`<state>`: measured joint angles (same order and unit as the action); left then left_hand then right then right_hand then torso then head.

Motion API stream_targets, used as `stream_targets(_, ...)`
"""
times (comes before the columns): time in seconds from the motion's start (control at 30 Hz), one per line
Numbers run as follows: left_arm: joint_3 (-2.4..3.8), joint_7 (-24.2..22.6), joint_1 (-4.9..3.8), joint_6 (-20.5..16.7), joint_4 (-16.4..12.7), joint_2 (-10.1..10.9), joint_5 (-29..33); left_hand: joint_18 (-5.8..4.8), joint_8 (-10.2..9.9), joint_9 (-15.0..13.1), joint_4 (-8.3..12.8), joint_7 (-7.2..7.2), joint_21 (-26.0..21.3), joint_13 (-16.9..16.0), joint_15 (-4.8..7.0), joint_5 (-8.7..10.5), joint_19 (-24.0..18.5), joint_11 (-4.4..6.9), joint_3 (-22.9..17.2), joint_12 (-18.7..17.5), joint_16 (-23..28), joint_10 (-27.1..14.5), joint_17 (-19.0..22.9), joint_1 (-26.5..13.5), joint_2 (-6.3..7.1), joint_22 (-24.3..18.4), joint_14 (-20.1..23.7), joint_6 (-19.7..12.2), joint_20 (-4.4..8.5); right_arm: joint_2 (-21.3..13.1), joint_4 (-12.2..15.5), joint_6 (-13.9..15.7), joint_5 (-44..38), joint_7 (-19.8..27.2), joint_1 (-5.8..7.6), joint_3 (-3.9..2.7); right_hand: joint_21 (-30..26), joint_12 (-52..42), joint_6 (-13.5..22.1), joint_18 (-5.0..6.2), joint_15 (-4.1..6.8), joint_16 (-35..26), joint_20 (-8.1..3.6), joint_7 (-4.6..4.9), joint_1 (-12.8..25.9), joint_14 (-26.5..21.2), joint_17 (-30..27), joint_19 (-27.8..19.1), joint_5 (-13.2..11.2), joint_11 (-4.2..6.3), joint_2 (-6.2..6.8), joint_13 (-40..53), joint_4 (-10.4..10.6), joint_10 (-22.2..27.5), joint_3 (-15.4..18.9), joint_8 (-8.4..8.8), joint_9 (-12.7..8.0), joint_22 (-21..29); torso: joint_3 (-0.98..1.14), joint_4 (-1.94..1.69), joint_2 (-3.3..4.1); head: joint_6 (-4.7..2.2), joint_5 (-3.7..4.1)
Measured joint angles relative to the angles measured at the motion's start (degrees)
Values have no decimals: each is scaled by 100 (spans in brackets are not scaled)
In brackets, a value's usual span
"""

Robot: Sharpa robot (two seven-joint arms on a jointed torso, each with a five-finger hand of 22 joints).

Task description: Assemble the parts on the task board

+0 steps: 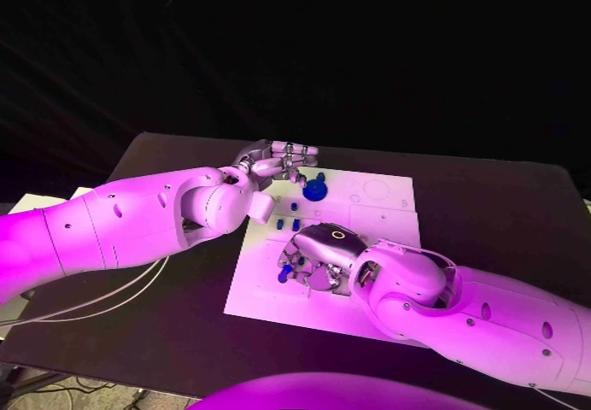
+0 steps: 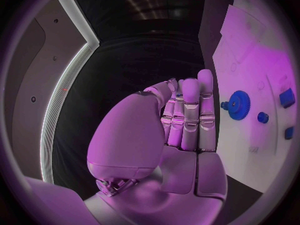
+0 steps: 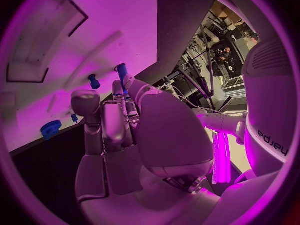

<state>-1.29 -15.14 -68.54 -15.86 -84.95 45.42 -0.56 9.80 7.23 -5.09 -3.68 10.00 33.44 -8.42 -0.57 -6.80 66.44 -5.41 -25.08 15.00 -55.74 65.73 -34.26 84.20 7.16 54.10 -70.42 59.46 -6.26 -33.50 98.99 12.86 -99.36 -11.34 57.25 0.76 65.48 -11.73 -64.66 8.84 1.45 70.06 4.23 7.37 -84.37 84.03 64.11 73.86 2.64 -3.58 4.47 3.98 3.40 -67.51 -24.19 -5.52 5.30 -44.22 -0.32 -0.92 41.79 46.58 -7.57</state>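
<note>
The right hand (image 1: 323, 256), low at centre frame, pinches a small blue peg (image 1: 286, 273) over the white board (image 1: 370, 201), likely awaiting seating, while the left hand (image 1: 273, 161) hovers released, fingers partly curled, near the blue gear (image 1: 317, 190).

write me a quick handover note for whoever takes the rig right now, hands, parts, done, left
Left hand: at the task board's far left corner, fingers close together, holding nothing that I can see.
Right hand: over the board's near half, pinching a small blue part at its fingertips.
Blue gear sits on the board's far half; small blue pegs stand mid-board.
Done: cannot tell how much is seated.
Left: place the held part, then the rest.
</note>
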Motion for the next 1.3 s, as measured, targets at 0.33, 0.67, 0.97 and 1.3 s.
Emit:
stream_targets(0.33, 1, 3, 0, 6, -2, 1, 0, -1, 0, 0, 0, 0, 0, 1, 0, 0, 0, 1, 0, 0, 0, 1, 0, 0, 0, 0, 0, 0, 0, 65, 13, 0, -403, -264, -38, 24, 0, 0, -3, 0, 0, 22, 0, 21, 0, 0, 7, 0, -3, 0, 1, 6, 0, 0, 0, -23, 11, -15, -2, -2, 0, 24, 3)
stream_targets(0.67, 1, 8, 0, 11, -2, -3, 0, 0, 0, 0, 0, 0, 0, 1, 0, 0, 0, 1, 0, 0, 0, 1, -1, 0, 0, 0, 0, 0, 0, 236, 0, -236, -626, -417, -18, 75, 0, 51, 0, 0, 0, 22, 0, 28, 174, 0, 14, 0, -2, -2, 66, 8, 40, -3, 41, -21, 17, 28, -5, -5, -2, 37, 1)
stream_targets(0.97, 1, 14, 0, 12, -2, 1, 0, 0, 0, 0, 0, 0, 0, 2, 0, 0, 0, 1, 0, 0, 0, 2, -1, 0, 0, 0, 0, 0, 0, 232, -64, -325, -692, -492, -53, 150, -550, 475, 717, -1, -180, -418, 160, 147, 522, -55, -556, -456, 35, -200, 311, -46, 147, 786, 358, 189, -147, 914, -4, -2, -3, 44, -8)
stream_targets(1.3, 1, 19, 0, 17, 3, 8, 0, 0, 0, 6, 15, 21, -27, -5, -7, 0, 0, -1, -16, 31, 0, -43, 17, 0, 0, -1, 7, -22, 0, -14, 99, 500, -630, -505, -71, 146, -1271, 270, 1309, 93, -332, -1180, 295, 253, 144, -416, -1567, -871, 252, -357, 481, 25, 818, 1642, 1783, 174, -123, 1847, 3, 5, -3, 31, 7)
